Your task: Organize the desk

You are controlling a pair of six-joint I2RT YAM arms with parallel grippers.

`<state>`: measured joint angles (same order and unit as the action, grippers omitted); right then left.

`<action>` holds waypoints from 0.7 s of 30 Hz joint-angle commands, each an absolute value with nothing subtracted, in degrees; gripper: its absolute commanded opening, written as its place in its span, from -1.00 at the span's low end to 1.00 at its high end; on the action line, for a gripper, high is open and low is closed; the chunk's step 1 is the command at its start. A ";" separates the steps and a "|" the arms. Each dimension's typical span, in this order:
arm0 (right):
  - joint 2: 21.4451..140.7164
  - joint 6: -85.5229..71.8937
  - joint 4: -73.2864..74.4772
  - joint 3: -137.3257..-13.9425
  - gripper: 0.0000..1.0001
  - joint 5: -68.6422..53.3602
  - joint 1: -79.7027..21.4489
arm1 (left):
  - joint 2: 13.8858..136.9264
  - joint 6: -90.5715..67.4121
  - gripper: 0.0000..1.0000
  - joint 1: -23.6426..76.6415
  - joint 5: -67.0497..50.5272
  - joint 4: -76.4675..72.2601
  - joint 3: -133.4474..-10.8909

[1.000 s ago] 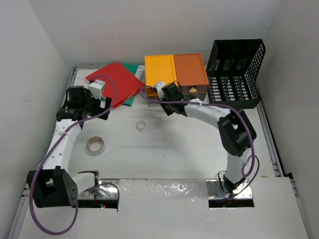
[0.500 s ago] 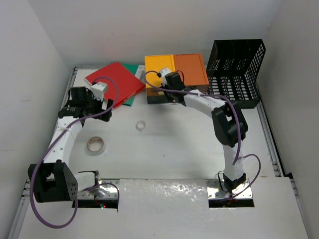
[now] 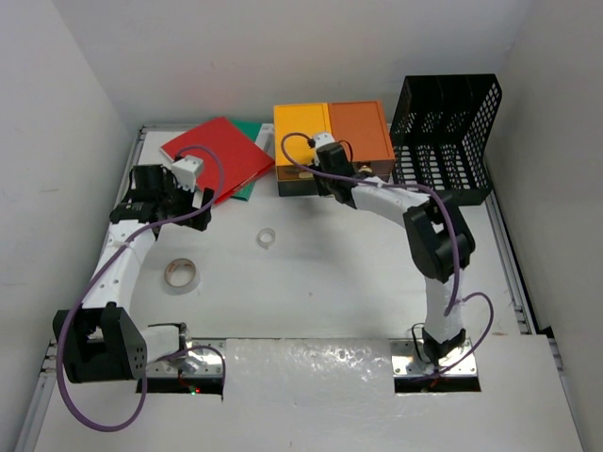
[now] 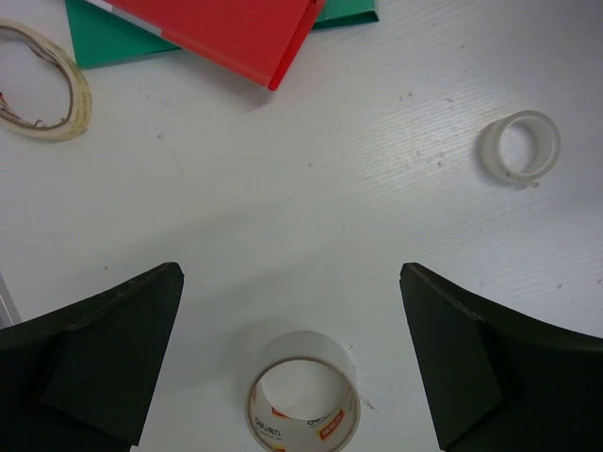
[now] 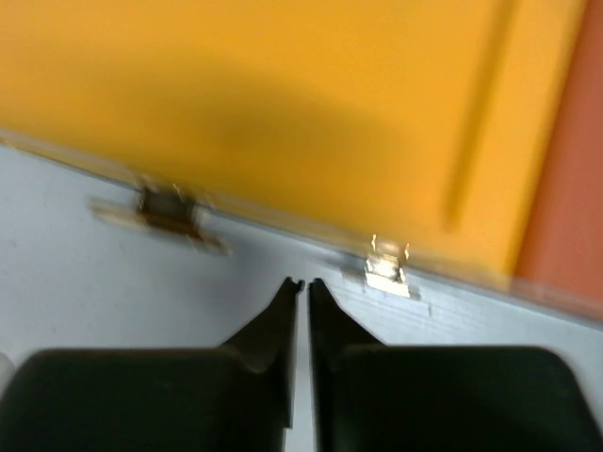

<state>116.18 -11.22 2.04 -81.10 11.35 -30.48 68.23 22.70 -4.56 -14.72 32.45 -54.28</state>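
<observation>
The white desk point(image 3: 330, 282) carries everything. My left gripper point(image 3: 162, 193) is open and empty at the far left, by the red folder point(image 3: 217, 155). In the left wrist view its jaws point(image 4: 290, 275) stand wide apart above a clear tape roll with a red label point(image 4: 303, 405). My right gripper point(image 3: 325, 177) is at the front of the yellow-and-orange drawer box point(image 3: 332, 132). In the blurred right wrist view it point(image 5: 303, 282) is shut on nothing, its tips just short of the box's front point(image 5: 452, 311), left of a small metal fitting point(image 5: 386, 268).
A green folder point(image 3: 247, 188) lies under the red one. A tape roll point(image 3: 182, 273) and a small clear roll point(image 3: 267, 237) lie mid-desk. A thin beige ring point(image 4: 42, 94) lies near the folders. A black mesh rack point(image 3: 445, 137) stands at the back right.
My right gripper has shifted slightly at the drawer box front. My left arm shifted slightly and stays open.
</observation>
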 commanded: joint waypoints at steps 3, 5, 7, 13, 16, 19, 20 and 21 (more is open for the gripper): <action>104.16 -21.17 -10.18 -66.29 -0.13 16.96 -29.97 | 67.24 23.73 0.99 -4.75 -15.99 31.46 -53.88; 102.84 -23.99 -13.18 -62.06 0.16 20.73 -29.88 | 67.41 23.82 0.99 -4.83 -16.08 31.46 -54.05; 103.53 -25.04 -14.15 -61.78 0.52 23.98 -29.88 | 67.76 23.56 0.99 -4.75 -15.47 31.46 -54.31; 110.65 -25.05 -13.27 -67.67 0.52 28.72 -29.97 | 67.68 23.38 0.99 -4.75 -14.94 31.03 -53.96; 112.41 -25.93 -16.95 -67.50 0.38 29.62 -29.88 | 66.97 23.38 0.99 -4.75 -14.68 31.20 -53.96; 113.11 -26.63 -19.51 -67.06 0.34 30.84 -29.88 | 66.36 23.29 0.99 -4.83 -15.20 31.29 -53.79; 113.12 -26.63 -20.03 -66.80 0.32 32.33 -29.88 | 66.36 23.29 0.99 -4.83 -15.21 31.29 -53.79; 113.12 -26.63 -21.08 -66.71 0.30 32.78 -29.88 | 66.36 23.12 0.99 -4.83 -14.86 31.20 -53.88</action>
